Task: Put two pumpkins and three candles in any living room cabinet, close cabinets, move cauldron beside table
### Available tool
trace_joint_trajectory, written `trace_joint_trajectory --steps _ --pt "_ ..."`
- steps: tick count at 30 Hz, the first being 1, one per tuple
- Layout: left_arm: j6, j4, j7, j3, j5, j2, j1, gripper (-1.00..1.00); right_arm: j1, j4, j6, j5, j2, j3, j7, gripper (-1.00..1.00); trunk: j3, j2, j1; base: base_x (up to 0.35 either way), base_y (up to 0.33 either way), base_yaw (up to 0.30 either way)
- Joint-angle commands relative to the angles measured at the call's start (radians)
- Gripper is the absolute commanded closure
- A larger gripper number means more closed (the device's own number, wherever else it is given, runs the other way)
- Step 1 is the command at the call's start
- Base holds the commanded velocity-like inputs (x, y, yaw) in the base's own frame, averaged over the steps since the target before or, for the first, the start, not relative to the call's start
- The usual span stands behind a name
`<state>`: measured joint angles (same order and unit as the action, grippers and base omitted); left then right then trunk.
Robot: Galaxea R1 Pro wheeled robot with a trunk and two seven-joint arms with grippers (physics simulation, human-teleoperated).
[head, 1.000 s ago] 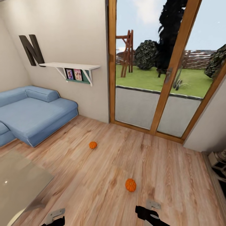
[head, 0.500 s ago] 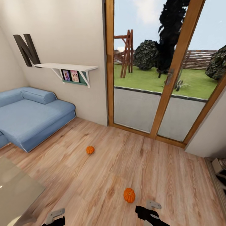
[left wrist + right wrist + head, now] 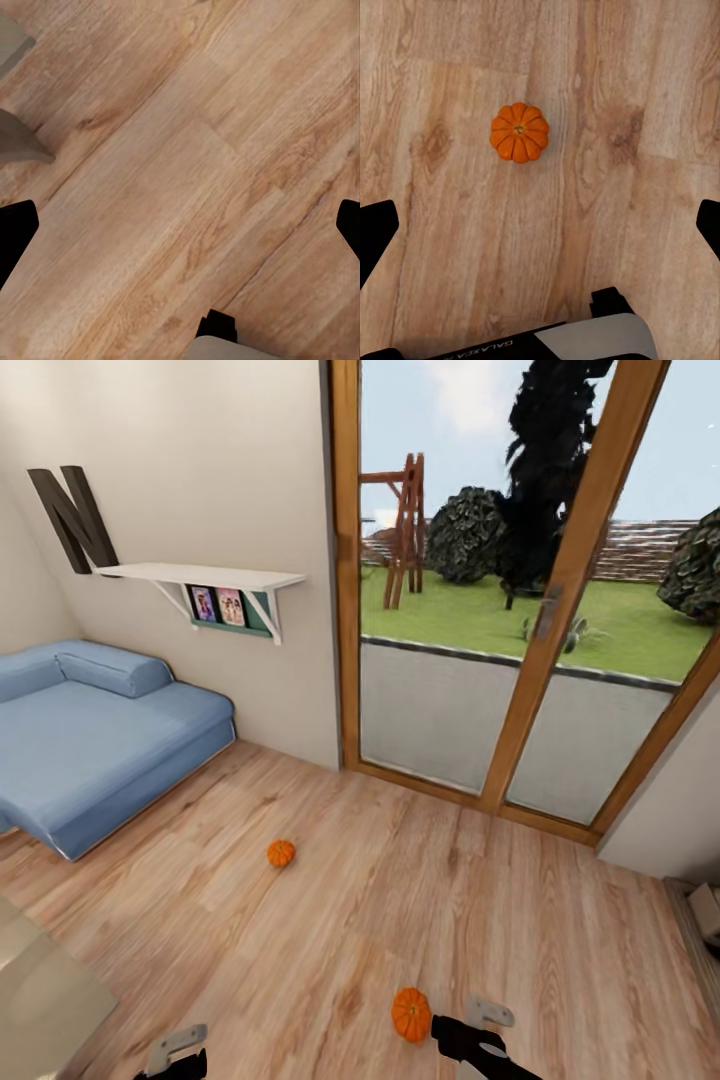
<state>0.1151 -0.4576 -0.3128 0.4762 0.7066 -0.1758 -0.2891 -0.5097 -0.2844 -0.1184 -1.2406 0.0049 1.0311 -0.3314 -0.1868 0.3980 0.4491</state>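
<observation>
While the glass table (image 3: 40,1000) peeks in at far left, the left gripper (image 3: 180,225) hangs over bare floorboards (image 3: 330,920), fingers spread wide with nothing between them. Further out lies the far pumpkin (image 3: 281,853), near the blue sofa (image 3: 100,750). The near pumpkin (image 3: 411,1014) sits just beside the right gripper (image 3: 540,225), equally agape and empty-handed.

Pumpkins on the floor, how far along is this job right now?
Nothing looks done yet: both pumpkins sit on the wooden floor, the near pumpkin beside the right gripper and the far pumpkin towards the sofa. Both grippers are open and empty. Stowing both pumpkins remains; candles, cabinet and cauldron cannot be judged here.
</observation>
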Motion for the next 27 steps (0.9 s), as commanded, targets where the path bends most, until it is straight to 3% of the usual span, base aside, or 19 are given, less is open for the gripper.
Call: trace_joint_trajectory --steps 1,7,13,18,24,27 --pt "0.005 -0.001 -0.006 0.009 0.010 -0.001 -0.001 -1.00 -0.001 -0.001 -0.006 -0.011 0.000 0.008 -0.004 -1.00 -0.002 0.002 0.001 0.211 -0.008 0.000" --pt "0.005 -0.001 -0.006 0.009 0.010 -0.001 -0.001 -1.00 -0.001 0.000 -0.009 -0.020 0.002 0.007 0.007 -1.00 -0.002 0.002 0.001 0.205 -0.078 0.000" --pt "0.003 -0.002 -0.005 0.011 0.012 -0.002 -0.001 -1.00 -0.001 0.011 -0.021 -0.027 0.001 0.002 0.090 -1.00 -0.002 0.002 0.001 0.084 -0.012 0.000" --pt "-0.002 -0.015 -0.005 0.006 0.013 -0.004 -0.002 -1.00 -0.001 0.079 -0.024 -0.033 0.000 -0.003 0.134 -1.00 -0.002 0.002 0.001 -0.020 0.137 0.000" --pt "-0.019 -0.099 -0.009 0.006 0.008 -0.026 -0.014 -1.00 -0.001 0.094 -0.027 -0.097 -0.003 -0.004 0.188 -1.00 -0.002 0.002 0.001 0.102 0.074 -0.052" --pt "-0.074 -0.189 -0.011 0.004 0.006 -0.056 -0.019 -1.00 -0.001 0.097 -0.036 -0.114 -0.003 -0.004 0.195 -1.00 -0.002 0.002 0.001 0.077 0.048 -0.113"
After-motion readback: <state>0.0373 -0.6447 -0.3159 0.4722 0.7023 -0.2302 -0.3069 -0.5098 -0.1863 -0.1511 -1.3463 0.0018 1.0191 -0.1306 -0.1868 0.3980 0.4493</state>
